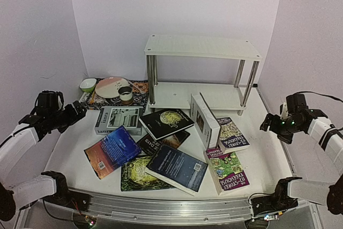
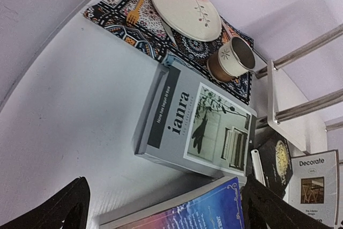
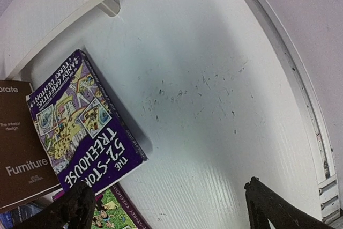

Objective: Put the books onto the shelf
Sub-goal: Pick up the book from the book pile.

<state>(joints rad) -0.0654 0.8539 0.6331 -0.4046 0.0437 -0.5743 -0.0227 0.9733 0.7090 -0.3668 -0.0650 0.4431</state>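
The left pincer (image 1: 79, 111) hangs over the left edge of the worktop (image 1: 268, 156), jaws spread wide and holding nothing. Past it, in the far-left corner, a patterned mat (image 1: 140, 87) carries a green bowl (image 1: 88, 84), a plate (image 1: 111, 86) and a cup (image 1: 125, 94). The grey book (image 2: 198, 124) lies flat just beside that mat, one corner close to the cup. If this book is swept or levered up carelessly, it could knock the cup over.

None of the books is on the shelf (image 1: 202, 46), which stands at the far edge, right of centre, both tiers bare. They lie heaped across the middle of the worktop. The orange-blue book (image 1: 111, 151) overlaps the green book (image 1: 136, 178), and the dark blue book (image 1: 178, 167) rests on that one too. The black book (image 1: 166, 123) lies behind them. Dragging one from this pile would probably pull its neighbours along, perhaps toward the near edge. Flat covers also give the fingers little to get under, so a grip may slip.

The thick white-brown book (image 1: 204, 120) stands on its edge just before the lower tier. A nudge would likely topple it onto the two purple Treehouse paperbacks (image 1: 231, 133) to its right. The chrome legs (image 1: 151, 79) could catch a book carried in at an angle.

The right pincer (image 1: 266, 123) hovers at the right edge, jaws wide apart and empty.
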